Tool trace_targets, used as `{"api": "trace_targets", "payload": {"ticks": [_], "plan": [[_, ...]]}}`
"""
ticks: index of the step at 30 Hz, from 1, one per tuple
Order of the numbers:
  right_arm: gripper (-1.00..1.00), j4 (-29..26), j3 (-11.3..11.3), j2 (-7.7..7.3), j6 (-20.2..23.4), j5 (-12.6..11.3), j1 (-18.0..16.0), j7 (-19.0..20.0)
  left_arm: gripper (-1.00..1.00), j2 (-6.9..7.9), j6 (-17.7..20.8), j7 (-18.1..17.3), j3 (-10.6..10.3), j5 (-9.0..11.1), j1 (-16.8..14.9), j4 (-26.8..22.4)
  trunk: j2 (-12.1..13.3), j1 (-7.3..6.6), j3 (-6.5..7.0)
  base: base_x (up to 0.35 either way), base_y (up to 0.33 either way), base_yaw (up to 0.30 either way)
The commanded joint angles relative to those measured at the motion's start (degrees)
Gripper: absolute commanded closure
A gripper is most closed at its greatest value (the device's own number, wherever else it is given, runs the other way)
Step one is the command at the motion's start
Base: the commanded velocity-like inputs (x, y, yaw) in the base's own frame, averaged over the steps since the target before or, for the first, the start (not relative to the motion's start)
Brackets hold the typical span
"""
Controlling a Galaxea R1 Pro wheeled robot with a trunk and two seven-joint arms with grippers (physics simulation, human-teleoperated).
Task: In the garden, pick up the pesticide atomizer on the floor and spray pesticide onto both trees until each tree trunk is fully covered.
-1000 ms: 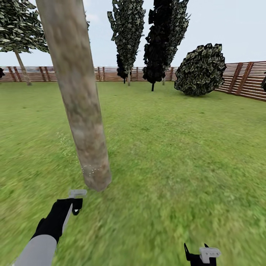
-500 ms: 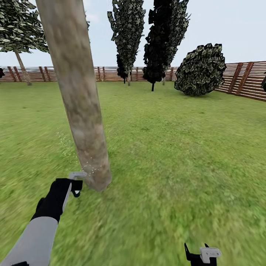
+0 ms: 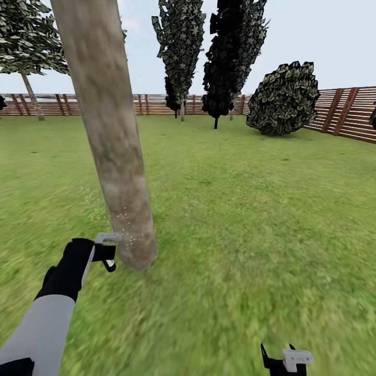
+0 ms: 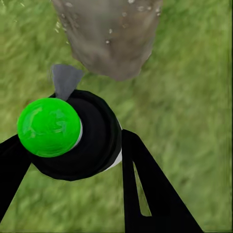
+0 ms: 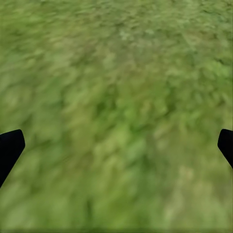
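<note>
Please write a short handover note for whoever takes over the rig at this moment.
Left gripper: shut on the atomizer, nozzle aimed at the foot of the near tree trunk.
Right gripper: open, holding nothing, low over the grass.
Done: pesticide specks dot the trunk's lowest part.
Left: the trunk higher up looks unsprayed; the second tree by the fence shows no spray from here.

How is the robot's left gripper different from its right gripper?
The left gripper is shut on the black atomizer with a green cap, beside the thick grey-brown tree trunk. The right gripper is open and empty, over green grass. Both have black fingers.
</note>
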Motion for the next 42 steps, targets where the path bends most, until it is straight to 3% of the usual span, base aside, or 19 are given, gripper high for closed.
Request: {"api": "trace_targets", "payload": {"ticks": [1,10,25,42], "plan": [[-1.0,0.0,-0.5,0.01,-0.2,0.4,0.0,0.1,1.0,0.1,0.1,-1.1,0.1,-0.7,0.0,-0.1,0.0,-0.01,-0.05,0.0,0.0,0.0],[-1.0,0.0,-0.4,0.08,-0.2,0.4,-0.1,0.1,1.0,-0.03,0.8,-1.7,0.1,-0.8,0.3,-5.2,0.0,-0.01,-0.05,0.096,-0.173,0.039],[-1.0,0.0,-0.4,0.09,-0.2,0.4,0.0,0.1,1.0,0.21,0.9,-1.3,0.3,-0.9,0.4,-5.4,0.0,-0.01,-0.05,-0.05,-0.247,0.268],[-1.0,0.0,-0.4,0.09,-0.2,0.4,-0.1,0.1,1.0,0.1,0.7,0.9,0.0,-1.2,0.7,-5.3,0.0,-0.01,-0.05,0.095,-0.248,0.089]]}}
